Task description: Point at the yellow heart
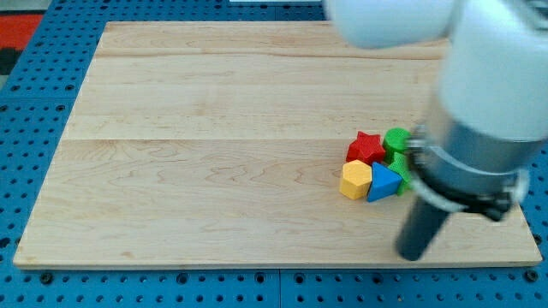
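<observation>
My tip (413, 254) sits on the counter (214, 128), at five o'clock of the yellow block (354, 180), heart shape unclear, which touches the blue triangle (384, 182). No claw here.

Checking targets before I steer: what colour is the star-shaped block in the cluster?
Red. The star block shows plainly in the camera view.

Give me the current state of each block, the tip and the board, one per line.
red star block: flat on the board, at the cluster's top
green block: right of the star, partly hidden by the arm
yellow block: cluster's left edge, touching the blue one
blue block: beside the yellow
my tip: below-right of the cluster, apart from it
wooden board: level
</observation>
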Controlling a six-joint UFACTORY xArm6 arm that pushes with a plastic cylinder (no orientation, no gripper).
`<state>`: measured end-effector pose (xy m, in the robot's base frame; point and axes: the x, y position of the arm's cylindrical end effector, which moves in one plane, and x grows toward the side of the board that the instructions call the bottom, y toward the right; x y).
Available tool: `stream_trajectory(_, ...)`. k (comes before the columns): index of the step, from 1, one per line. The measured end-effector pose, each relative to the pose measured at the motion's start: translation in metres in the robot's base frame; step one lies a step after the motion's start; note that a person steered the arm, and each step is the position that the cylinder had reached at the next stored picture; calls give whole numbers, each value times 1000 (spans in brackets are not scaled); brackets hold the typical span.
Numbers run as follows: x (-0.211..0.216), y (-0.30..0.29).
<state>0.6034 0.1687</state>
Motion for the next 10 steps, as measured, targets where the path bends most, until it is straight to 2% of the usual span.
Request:
stream_trajectory(2, -28, 106)
stream_trajectory(4, -87, 164)
stream_trajectory(5, -106, 164)
stream_trajectory(7, -84, 162)
stream_trajectory(8, -79, 123)
stream_trajectory(10, -79, 90)
